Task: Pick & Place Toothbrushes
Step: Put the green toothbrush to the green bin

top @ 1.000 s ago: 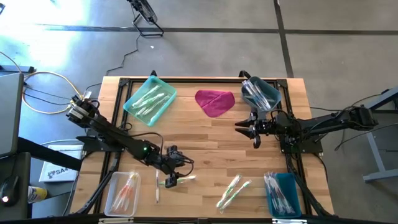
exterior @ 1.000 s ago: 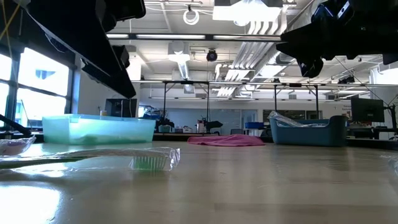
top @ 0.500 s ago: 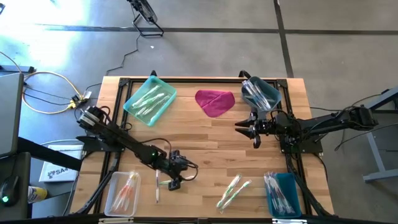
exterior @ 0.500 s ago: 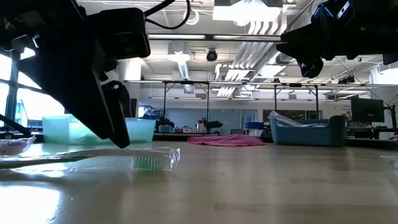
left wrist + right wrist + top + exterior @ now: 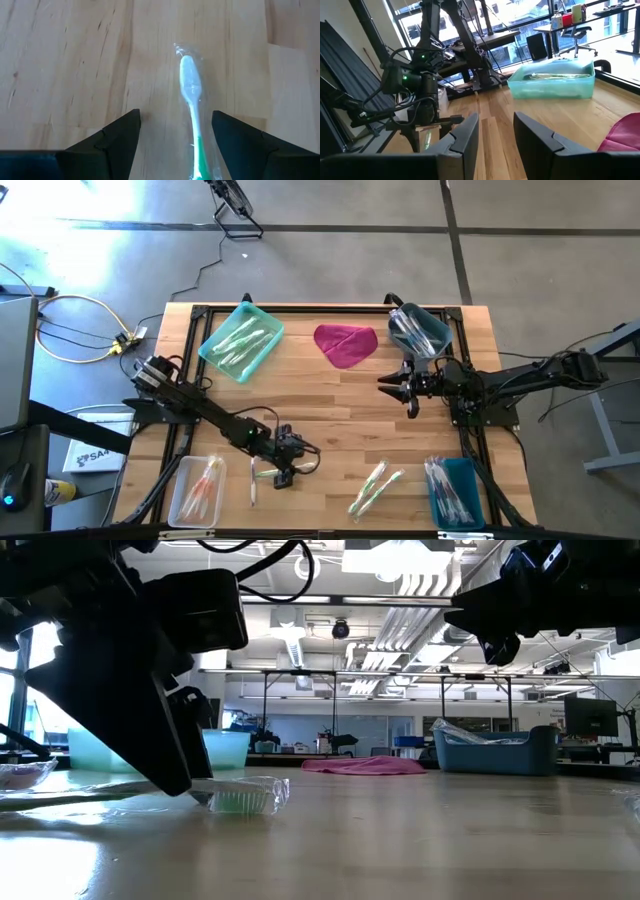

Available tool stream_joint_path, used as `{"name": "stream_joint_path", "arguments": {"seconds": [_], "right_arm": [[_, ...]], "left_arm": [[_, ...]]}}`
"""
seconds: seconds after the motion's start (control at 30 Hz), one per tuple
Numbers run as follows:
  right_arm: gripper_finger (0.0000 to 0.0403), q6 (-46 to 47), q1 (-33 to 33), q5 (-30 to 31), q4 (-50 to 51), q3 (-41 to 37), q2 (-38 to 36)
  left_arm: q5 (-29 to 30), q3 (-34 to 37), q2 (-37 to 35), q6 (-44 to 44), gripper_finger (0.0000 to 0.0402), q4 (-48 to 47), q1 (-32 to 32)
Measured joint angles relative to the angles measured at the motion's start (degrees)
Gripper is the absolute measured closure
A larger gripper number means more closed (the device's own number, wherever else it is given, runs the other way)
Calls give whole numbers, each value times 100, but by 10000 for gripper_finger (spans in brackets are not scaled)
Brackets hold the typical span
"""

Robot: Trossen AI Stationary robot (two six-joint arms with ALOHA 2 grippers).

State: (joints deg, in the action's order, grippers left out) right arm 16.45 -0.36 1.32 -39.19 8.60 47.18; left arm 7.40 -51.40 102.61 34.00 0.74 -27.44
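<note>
Left gripper (image 5: 175, 145): wide open, empty, astride the wrapped green toothbrush (image 5: 195, 125) near the table's front-left.
Advice: centre over the handle, lower, close gently.
Right gripper (image 5: 392, 388): half open, empty, waiting mid-right.

Left gripper (image 5: 285, 472) now sits lower and nearer the table's front edge than a second ago, its open fingers straddling a wrapped green-handled toothbrush (image 5: 192, 117) on the wood. In the low view it fills the left side, down at the tabletop (image 5: 400, 840), where earlier it showed higher up.
</note>
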Motion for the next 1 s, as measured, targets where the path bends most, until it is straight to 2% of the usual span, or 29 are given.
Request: {"name": "stream_joint_path", "arguments": {"seconds": [0.83,1.0], "right_arm": [[287,2,0,0,8,0,0],[287,1,-1,-1,10,0,0]], "left_arm": [[-48,4,21,127,155,-25,4],[-44,9,24,124,174,-34,4]]}}
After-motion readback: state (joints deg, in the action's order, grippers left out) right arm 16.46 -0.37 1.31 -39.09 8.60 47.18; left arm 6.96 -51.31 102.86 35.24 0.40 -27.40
